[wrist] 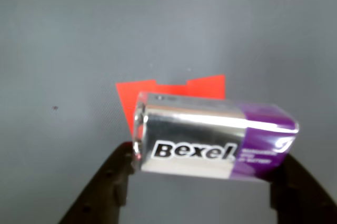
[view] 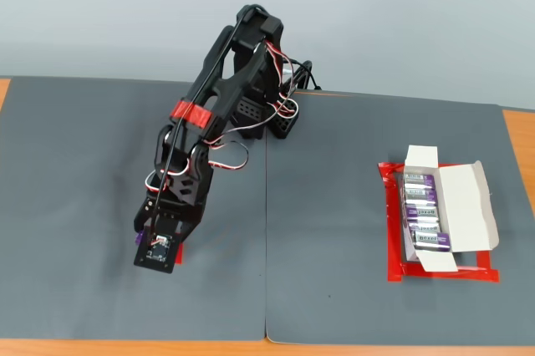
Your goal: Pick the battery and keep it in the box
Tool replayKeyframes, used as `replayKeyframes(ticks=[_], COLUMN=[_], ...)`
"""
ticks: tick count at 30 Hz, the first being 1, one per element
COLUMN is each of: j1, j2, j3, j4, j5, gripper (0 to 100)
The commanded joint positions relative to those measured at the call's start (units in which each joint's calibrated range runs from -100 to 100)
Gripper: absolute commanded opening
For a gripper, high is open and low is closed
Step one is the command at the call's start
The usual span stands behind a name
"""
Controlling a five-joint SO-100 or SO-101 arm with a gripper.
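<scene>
In the wrist view my gripper (wrist: 202, 177) is shut on the battery (wrist: 210, 134), a silver-and-purple pack lettered "Bexel". It lies crosswise between the two black fingers (wrist: 113, 182). The pack is over a flat red tape patch (wrist: 174, 93) on the grey mat. In the fixed view the arm reaches down over the left mat. The gripper (view: 155, 249) points at the mat, and a purple end of the battery (view: 136, 239) shows at its left side. The white box (view: 468, 205) sits far to the right with flaps open. Several like packs (view: 425, 214) are stacked in a row inside it.
A red tape frame (view: 443, 273) surrounds the box. Two grey mats (view: 334, 272) cover the table and meet at a seam near the middle. The arm's base (view: 267, 114) stands at the back centre. Wooden table edges (view: 518, 139) show at the sides and front.
</scene>
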Motion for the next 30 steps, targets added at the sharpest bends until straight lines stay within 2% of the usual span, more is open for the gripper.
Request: replayKeyframes(ticks=[1,15,30], j1=[-0.9,-6.8,-26.0], j2=[-6.2,-21.4,-28.5], j3=[-1.4,-2.2,-2.4], j4=[1.6,3.6,3.5], j5=[-0.2,-0.1,-0.1], gripper=[14,14,14])
